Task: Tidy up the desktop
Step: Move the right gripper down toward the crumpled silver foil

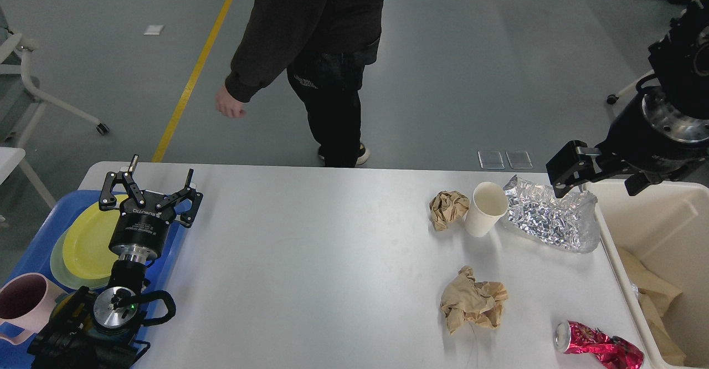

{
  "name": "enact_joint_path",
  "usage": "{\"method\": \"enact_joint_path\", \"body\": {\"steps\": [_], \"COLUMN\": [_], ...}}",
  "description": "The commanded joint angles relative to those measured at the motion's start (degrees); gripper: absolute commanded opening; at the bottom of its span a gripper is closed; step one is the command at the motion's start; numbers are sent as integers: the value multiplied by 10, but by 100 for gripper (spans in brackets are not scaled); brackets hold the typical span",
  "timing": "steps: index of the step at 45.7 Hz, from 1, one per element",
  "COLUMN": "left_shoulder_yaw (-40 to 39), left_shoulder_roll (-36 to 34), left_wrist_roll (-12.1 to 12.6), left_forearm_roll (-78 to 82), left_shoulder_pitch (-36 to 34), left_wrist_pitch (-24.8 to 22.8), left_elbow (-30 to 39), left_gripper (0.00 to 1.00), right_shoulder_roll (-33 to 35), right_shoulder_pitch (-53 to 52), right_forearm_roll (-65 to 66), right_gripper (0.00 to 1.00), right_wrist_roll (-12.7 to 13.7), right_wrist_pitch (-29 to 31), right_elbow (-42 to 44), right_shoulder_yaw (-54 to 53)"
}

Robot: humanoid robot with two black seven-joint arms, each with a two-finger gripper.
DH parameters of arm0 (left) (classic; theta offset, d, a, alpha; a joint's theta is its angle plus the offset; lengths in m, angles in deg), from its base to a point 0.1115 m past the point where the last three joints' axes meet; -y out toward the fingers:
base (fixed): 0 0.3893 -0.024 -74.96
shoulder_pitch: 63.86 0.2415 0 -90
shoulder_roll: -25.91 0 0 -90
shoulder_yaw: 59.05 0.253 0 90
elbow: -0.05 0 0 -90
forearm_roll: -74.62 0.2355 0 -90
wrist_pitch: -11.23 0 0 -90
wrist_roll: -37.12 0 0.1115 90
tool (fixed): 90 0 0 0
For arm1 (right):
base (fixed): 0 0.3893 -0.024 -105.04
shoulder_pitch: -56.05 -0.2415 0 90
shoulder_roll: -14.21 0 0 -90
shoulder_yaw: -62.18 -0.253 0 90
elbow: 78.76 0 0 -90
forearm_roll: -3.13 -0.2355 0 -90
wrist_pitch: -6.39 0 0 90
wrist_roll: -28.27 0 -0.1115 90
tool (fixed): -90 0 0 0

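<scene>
Head view: tabletop [332, 258] spanning frame, tidying partly done. Left tool [149, 190] being held open, empty, over blue tray [33, 247]. Right tool [601, 172] empty, opening unclear. Foil [554, 219], cup [486, 208], paper wads [473, 302], can [598, 347] still lying outside bin [653, 214].

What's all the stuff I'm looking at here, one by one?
desktop: 1, white, centre
paper balls: 2, brown, right half
paper cup: 1, white, right of centre
foil sheet: 1, silver, beside cup
crushed can: 1, red, near right corner
bin: 1, cream, right
tray: 1, blue, left
plates: 2, yellow on green, in tray
mug: 1, pink, in tray
person: 1, black clothes, behind table
left gripper: open, over tray
right gripper: open, above bin's edge
</scene>
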Motion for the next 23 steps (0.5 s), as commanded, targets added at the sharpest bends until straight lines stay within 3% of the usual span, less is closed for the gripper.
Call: {"method": "enact_joint_path", "body": {"steps": [1,8,13,23], "left_shoulder_yaw": [1,0,0,0], "left_shoulder_roll": [0,0,0,0], "left_wrist_roll": [-1,0,0,0], "left_forearm_roll": [0,0,0,0], "left_shoulder_pitch": [0,0,0,1], "left_wrist_pitch": [0,0,0,0], "left_elbow": [0,0,0,0], "left_gripper": [96,96,96,96], "right_shoulder_roll": [4,21,35,26], "right_shoulder_pitch": [22,110,185,330], "right_forearm_roll": [1,-10,-43,-300], "right_gripper": [99,99,99,100], "right_wrist_roll": [0,0,0,1], "right_wrist_pitch": [-21,-115,-143,-165], "right_elbow": [18,70,126,250], "right_shoulder_yaw": [0,4,-1,0]}}
